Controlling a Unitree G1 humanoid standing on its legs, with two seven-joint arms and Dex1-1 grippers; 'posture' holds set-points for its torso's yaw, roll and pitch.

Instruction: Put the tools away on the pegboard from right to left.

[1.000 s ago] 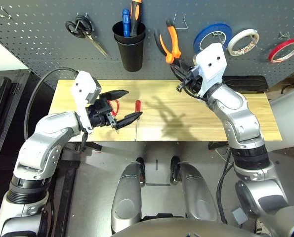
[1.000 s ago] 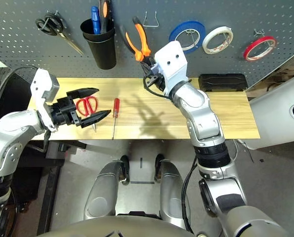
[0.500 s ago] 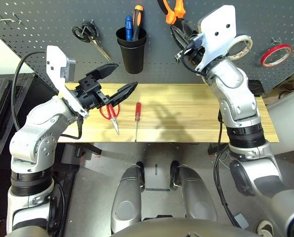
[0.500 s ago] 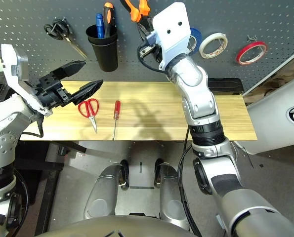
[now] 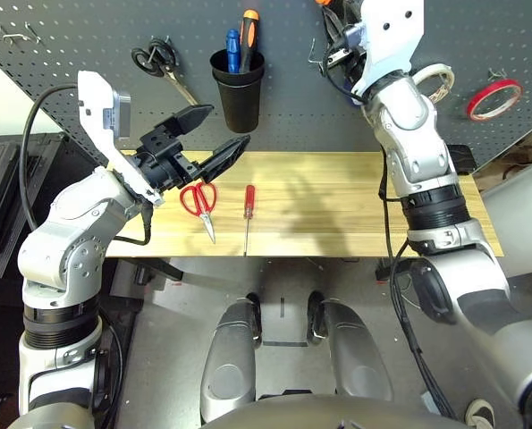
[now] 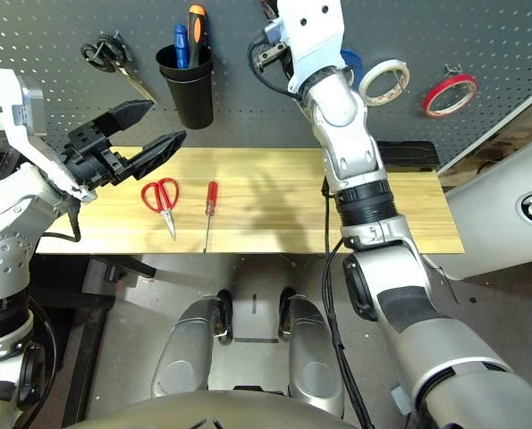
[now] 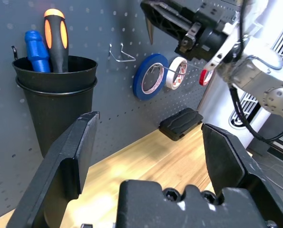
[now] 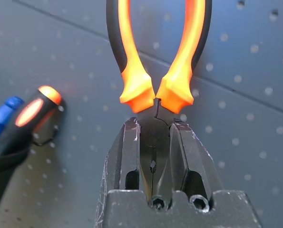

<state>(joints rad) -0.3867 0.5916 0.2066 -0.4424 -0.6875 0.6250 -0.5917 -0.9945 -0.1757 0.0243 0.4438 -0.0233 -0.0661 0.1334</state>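
arms: silver, jointed | wrists: white camera blocks | fingers (image 5: 214, 161): black, pointed | cables: black

the left end effector (image 7: 148, 156) has its two black fingers (image 7: 67, 164) spread wide apart with nothing between them. past them a black cup (image 7: 55, 104) hangs on the grey pegboard (image 7: 108, 23), holding a blue handle (image 7: 36, 50) and an orange-and-black handle (image 7: 56, 38). beside the cup is a bare wire hook (image 7: 120, 53), then a blue tape roll (image 7: 151, 77), a white tape roll (image 7: 177, 73) and a red tape ring (image 7: 206, 77). a black block (image 7: 181, 122) lies on the wooden surface (image 7: 151, 161). the right end effector (image 7: 174, 23) is raised near the board.
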